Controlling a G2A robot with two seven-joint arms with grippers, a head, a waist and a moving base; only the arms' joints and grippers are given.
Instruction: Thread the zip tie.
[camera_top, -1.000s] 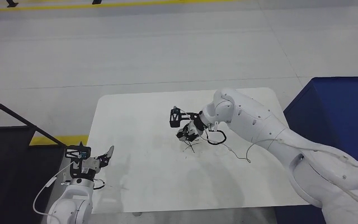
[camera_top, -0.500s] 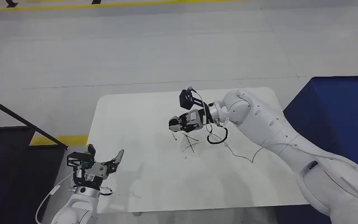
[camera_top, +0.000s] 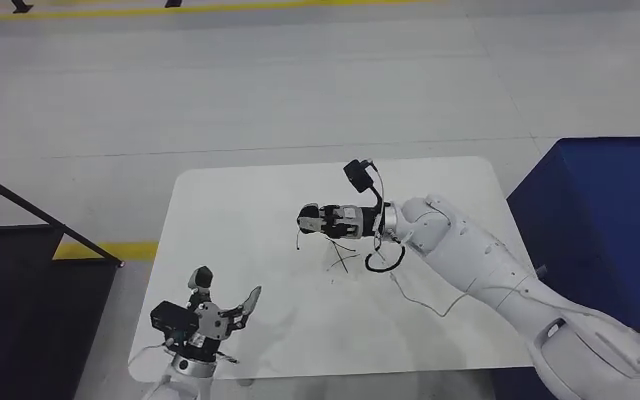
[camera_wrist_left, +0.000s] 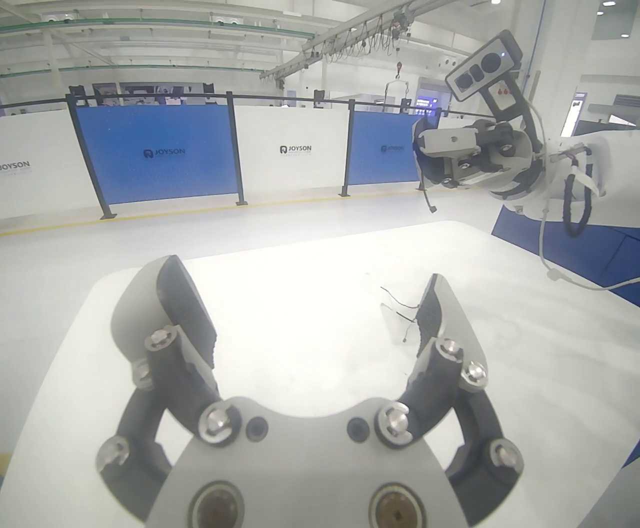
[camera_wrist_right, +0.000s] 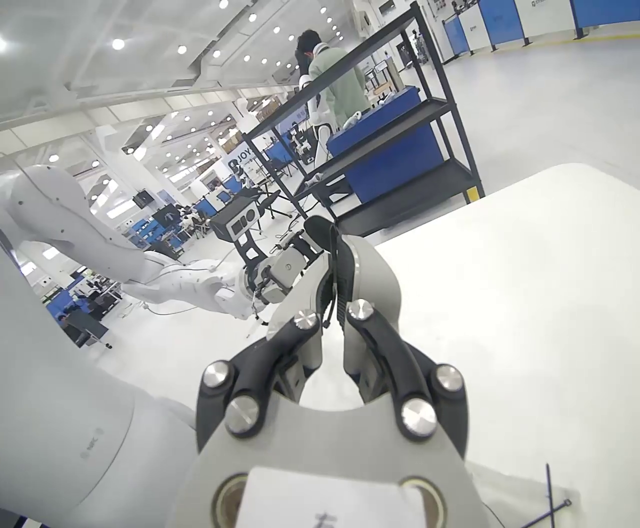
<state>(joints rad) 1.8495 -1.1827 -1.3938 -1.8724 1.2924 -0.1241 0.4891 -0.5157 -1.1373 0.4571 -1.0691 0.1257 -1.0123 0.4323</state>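
The right end effector was held off the worktop, its two fingers pressed together on a thin black zip tie. The strap ran between the pads, and its free end hung straight down from the fingertips without touching the surface. A small scatter of loose zip ties lay crossed over one another on the worktop, below this end effector and a little back from its fingertips, toward the wrist.

The left end effector was well apart from the right one, high over the edge of the worktop, with its fingers spread wide and nothing between them. From there the loose ties lay ahead of it and slightly to one side – below the right end effector, which was higher up. The hanging strap's tip pointed down at bare worktop between the two end effectors.
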